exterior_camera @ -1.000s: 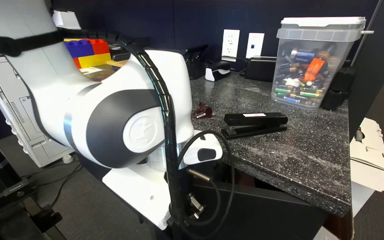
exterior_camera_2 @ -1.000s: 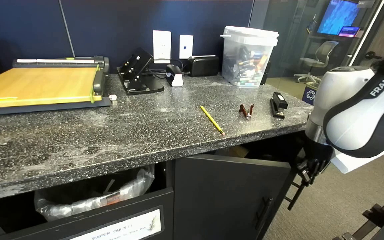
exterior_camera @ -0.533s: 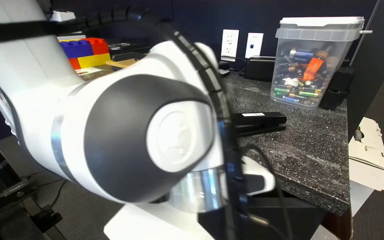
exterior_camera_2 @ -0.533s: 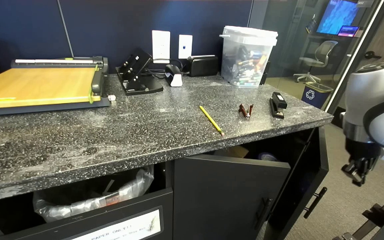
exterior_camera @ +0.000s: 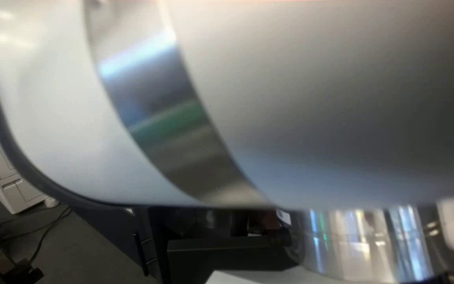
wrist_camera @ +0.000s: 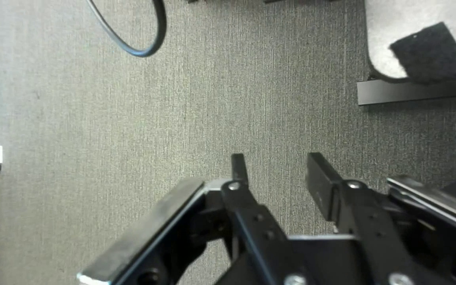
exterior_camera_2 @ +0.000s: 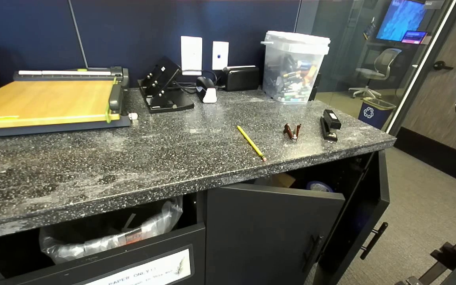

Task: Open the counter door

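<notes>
In an exterior view the black counter has two dark doors. The left door stands ajar, with a black bar handle. The right door is swung wide open, its handle on the outer face. My gripper is open and empty in the wrist view, above grey carpet and apart from both doors. Only a sliver of the wrist shows at the right edge of an exterior view. In an exterior view the arm hides most of the counter, and a door's top edge shows below it.
On the countertop are a paper cutter, a pencil, a staple remover, a stapler and a tub of batteries. A paper bin drawer is partly open. A cable hangs in the wrist view.
The right door has swung further outward since one second ago and has stayed put over the last half second. The gripper has left its handle and moved right, away from the counter.
</notes>
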Robot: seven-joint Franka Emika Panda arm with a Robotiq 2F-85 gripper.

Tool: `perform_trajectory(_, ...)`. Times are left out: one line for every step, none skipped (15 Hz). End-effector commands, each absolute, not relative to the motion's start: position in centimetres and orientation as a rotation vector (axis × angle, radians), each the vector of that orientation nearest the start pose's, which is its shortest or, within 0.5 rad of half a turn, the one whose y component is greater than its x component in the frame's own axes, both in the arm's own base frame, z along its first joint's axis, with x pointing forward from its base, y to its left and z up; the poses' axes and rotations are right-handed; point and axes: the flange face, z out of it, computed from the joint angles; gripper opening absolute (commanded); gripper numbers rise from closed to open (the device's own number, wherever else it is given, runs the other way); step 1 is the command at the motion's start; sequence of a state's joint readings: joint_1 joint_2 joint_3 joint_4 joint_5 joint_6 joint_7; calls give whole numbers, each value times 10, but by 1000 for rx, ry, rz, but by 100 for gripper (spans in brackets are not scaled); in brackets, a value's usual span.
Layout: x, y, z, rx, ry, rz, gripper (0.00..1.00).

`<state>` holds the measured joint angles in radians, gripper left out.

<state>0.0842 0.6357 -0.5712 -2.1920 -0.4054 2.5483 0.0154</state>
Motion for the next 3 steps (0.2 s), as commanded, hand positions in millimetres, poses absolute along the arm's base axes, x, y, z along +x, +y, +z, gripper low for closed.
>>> perform_trajectory(462,-262,127,-3537,135,629,53)
perform_trajectory(463,-260,129,-3536,134,627,55)
perform_trajectory(463,-260,129,-3536,133,627,55)
